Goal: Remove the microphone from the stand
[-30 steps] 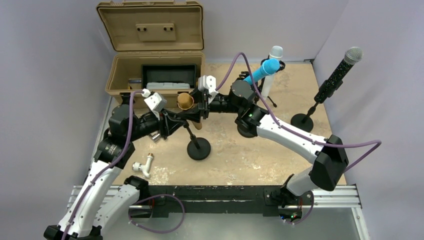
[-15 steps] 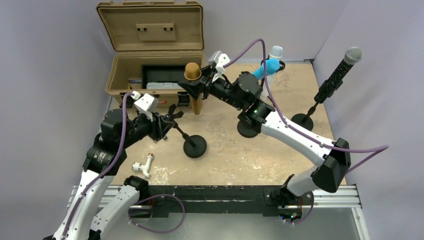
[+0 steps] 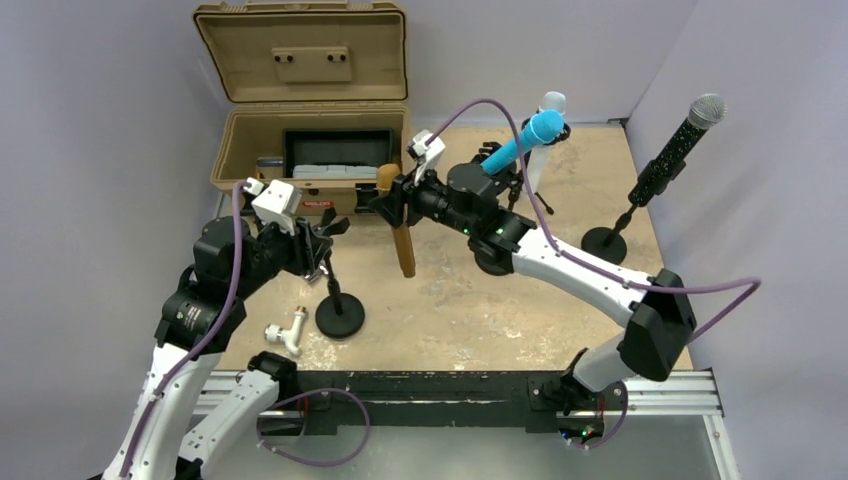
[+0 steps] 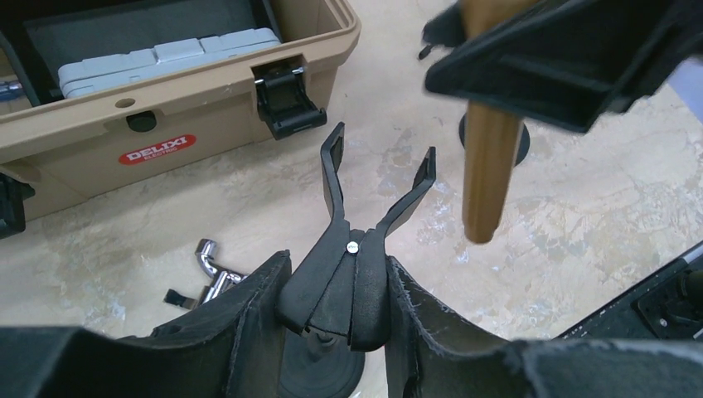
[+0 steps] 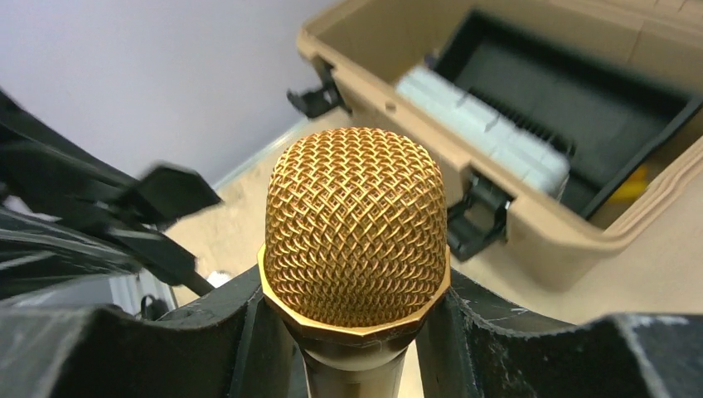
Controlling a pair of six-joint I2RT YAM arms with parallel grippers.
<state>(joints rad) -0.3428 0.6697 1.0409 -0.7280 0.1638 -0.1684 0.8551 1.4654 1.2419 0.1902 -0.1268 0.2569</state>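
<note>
Beige table (image 3: 460, 300), right pincer (image 3: 395, 195) gripping gold microphone (image 3: 403, 245) — apart from stand (image 3: 340, 316)

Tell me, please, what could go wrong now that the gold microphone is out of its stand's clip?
1. The right gripper clamps the gold microphone just under its head, the long handle hanging free; it might slip or swing.
2. The handle's end hangs near the empty clip pinched by the left gripper; either arm could knock them together.
3. Released carelessly, the stand may tip towards the white pipe fitting.
</note>
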